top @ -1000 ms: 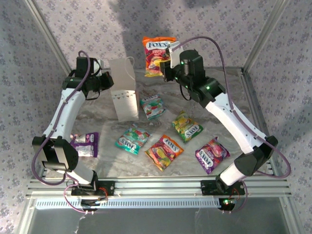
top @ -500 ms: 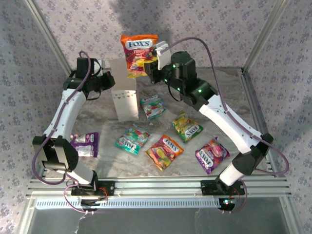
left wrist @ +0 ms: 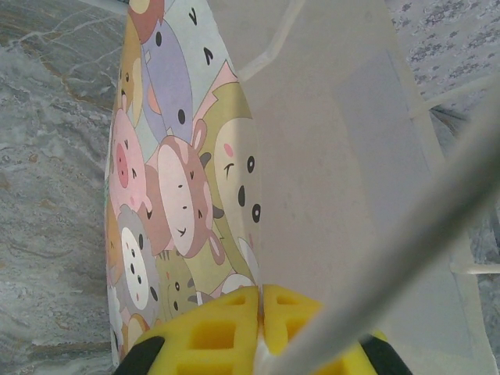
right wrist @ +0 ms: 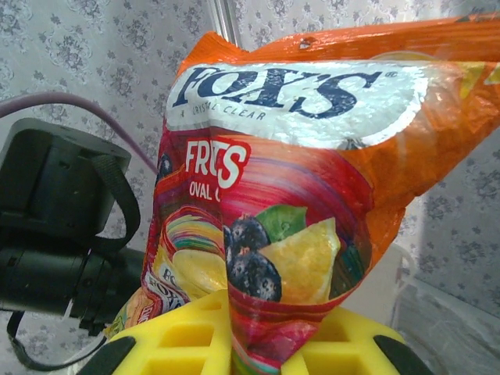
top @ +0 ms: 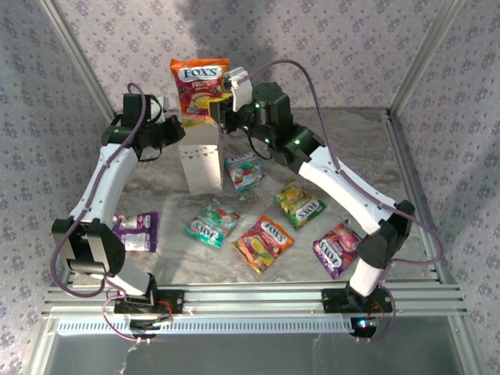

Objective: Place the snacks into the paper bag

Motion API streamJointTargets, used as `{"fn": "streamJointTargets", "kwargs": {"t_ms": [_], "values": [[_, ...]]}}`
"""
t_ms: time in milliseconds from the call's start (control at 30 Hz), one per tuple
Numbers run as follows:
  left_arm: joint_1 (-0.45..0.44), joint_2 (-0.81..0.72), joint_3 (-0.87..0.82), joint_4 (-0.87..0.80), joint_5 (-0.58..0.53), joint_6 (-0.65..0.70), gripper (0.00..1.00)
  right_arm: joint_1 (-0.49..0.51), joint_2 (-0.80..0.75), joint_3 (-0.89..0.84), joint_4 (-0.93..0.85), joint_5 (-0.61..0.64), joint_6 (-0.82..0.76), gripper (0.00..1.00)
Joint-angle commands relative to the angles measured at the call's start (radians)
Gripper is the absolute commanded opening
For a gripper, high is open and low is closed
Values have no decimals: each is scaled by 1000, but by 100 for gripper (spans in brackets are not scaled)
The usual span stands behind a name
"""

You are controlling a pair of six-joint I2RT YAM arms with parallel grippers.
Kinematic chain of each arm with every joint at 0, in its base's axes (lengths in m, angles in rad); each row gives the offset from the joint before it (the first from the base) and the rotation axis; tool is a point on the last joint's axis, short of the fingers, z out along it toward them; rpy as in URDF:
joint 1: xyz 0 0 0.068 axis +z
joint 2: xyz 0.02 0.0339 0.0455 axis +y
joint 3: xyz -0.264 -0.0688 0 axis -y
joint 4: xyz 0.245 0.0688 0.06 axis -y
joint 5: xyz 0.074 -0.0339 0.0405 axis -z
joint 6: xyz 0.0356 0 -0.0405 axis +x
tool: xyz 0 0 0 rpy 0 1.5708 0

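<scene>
Right pincer [top: 219,110] is closed on the lower edge of the orange packet [top: 199,84]. In the right wrist view its yellow fingers [right wrist: 180,336] press the foil from both sides with no gap visible. The orange packet stands upright above this pincer, logo uppermost and clear of the surface [top: 156,183]. In the top view it sits just left of the pincer and overlaps the far rim of the paper bag [top: 200,160]. Left pincer [top: 176,134] is closed on the paper bag's upper edge. In the left wrist view the two yellow fingers [left wrist: 211,332] meet with the thin paper wall running out from between them, cartoon print on the outer face and plain white on the inner face. The paper bag stands upright on the surface, touching the left pincer on its right side, and below and to the left of the right pincer. Six more packets lie flat on the surface, apart from both pincers. They are a teal packet [top: 243,170] just beside the bag, a yellow-green packet [top: 301,203], a second teal packet [top: 212,222], a red-yellow packet [top: 263,243], a purple packet [top: 340,248] near the right arm's lower link, and another purple packet [top: 137,231] by the left arm's lower link.
</scene>
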State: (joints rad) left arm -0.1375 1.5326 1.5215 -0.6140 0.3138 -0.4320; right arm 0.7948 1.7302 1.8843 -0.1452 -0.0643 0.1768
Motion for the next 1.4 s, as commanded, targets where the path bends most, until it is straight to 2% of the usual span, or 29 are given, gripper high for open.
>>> {"fn": "streamJointTargets", "kwargs": {"t_ms": [0, 233, 667, 1367], "values": [[2, -37, -18, 19, 32, -4, 4, 4, 44, 66, 91, -40, 58, 16], [4, -47, -30, 21, 38, -1, 4, 2, 124, 126, 74, -49, 78, 17], [12, -62, -47, 26, 38, 0, 3, 3, 243, 292, -119, 84, 52, 18], [16, -66, -43, 28, 41, -9, 3, 19, 304, 388, -309, 291, 5, 18]]}}
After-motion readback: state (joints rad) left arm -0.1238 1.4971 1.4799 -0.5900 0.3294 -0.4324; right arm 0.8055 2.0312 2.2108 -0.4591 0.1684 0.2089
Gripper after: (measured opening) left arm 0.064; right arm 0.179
